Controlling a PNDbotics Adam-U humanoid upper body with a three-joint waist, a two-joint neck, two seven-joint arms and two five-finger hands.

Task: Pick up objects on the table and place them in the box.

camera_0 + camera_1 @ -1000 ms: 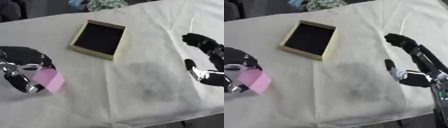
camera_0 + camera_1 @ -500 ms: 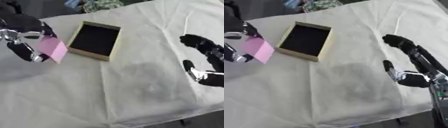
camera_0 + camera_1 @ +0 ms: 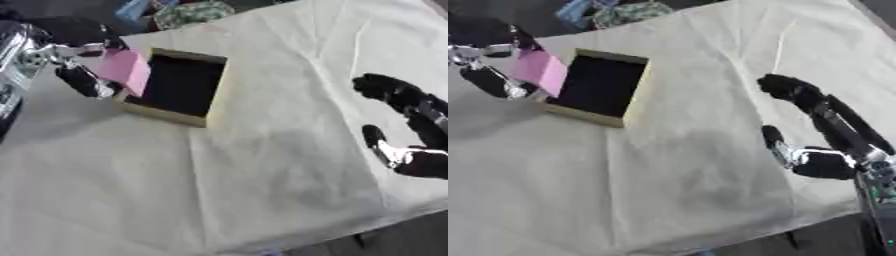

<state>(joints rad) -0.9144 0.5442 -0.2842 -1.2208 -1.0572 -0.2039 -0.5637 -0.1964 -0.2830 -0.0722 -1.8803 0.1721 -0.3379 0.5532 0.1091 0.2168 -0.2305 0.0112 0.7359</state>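
Near left edge of the box [image 3: 178, 86] behind the pink block [image 3: 125, 71]; colourful heap [image 3: 179, 10] cropped, blurred at top.

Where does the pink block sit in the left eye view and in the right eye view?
Left eye view: pink block upper left, in the left hand, at the tan open box's left rim.
Right eye view: further left, at the same rim.
Shared landmark: that box.

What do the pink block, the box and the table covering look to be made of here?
The pink block, held in the left hand, looks like matte foam or sponge: flat colour, no shine, though that is uncertain. The box seems to be cardboard, with thin tan walls and a dark, dull lining. The table covering looks like off-white cloth, given its creases and fold lines.
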